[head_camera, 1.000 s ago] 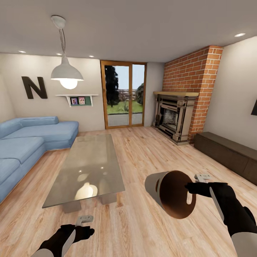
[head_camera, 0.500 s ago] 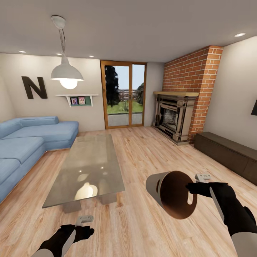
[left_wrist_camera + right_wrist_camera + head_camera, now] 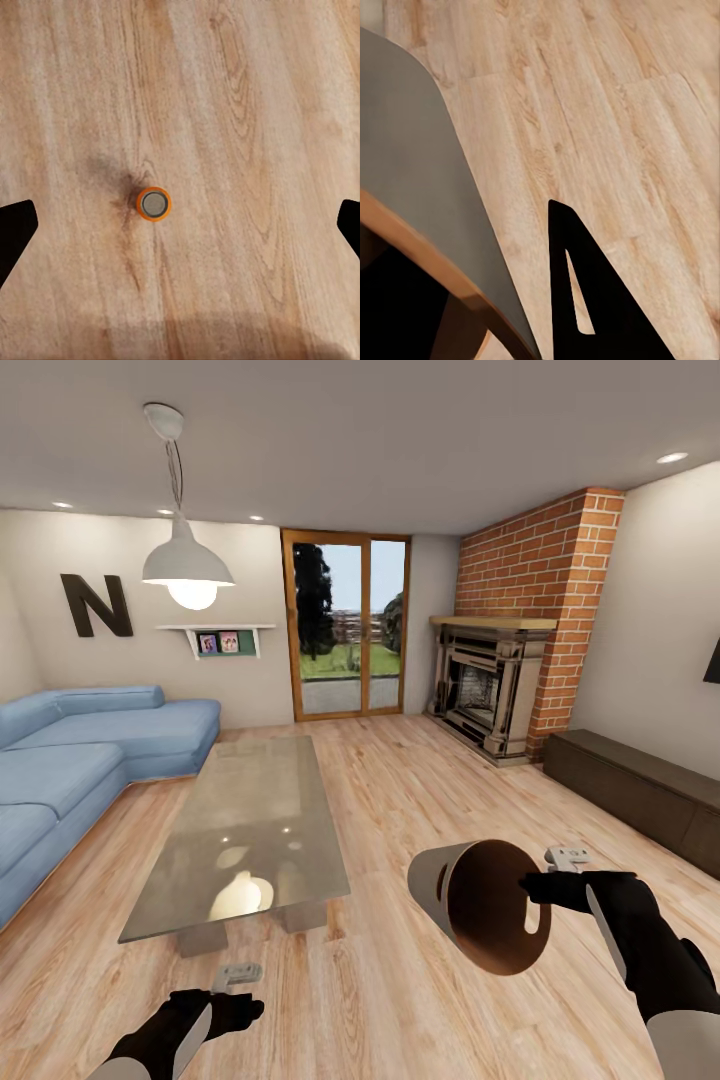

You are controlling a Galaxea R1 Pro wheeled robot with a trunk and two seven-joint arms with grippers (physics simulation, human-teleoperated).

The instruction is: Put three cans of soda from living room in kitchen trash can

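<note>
Living room surroundings take up most of the head view: a blue sofa [image 3: 70, 760] runs along the 9 o'clock side, a glossy grey low table [image 3: 245, 830] sits at centre, a red-brick fireplace [image 3: 520, 650] stands toward 2 o'clock beside wood-framed glass doors [image 3: 347, 625] at 12 o'clock, and a long dark bench [image 3: 640, 790] lines the wall at 3 o'clock. A white pendant lamp [image 3: 187, 565] hangs at 11 o'clock above the sofa end, near a dark letter N [image 3: 95, 605] on the wall. Wood plank floor [image 3: 420, 790] spreads between all of them. Next in size, the tash can [image 3: 470, 900] hangs in the air at about 5 o'clock of the head view, tipped on its side so its orange-brown inside faces the camera; the right gripper [image 3: 540, 888] is clenched on its rim, one finger inside and one outside, and the right wrist view shows the grey wall of the bin [image 3: 412, 172] beside a black finger [image 3: 585, 300]. The left gripper [image 3: 235, 990] hovers low at 7 o'clock, just off the near end of the table, its fingers spread wide and grasping nothing. Smallest, an orange can of soda [image 3: 153, 203] stands upright on the floor boards [image 3: 247, 112] straight below that left gripper, seen from above between its two dark fingertips [image 3: 15, 232] and well apart from both.
</note>
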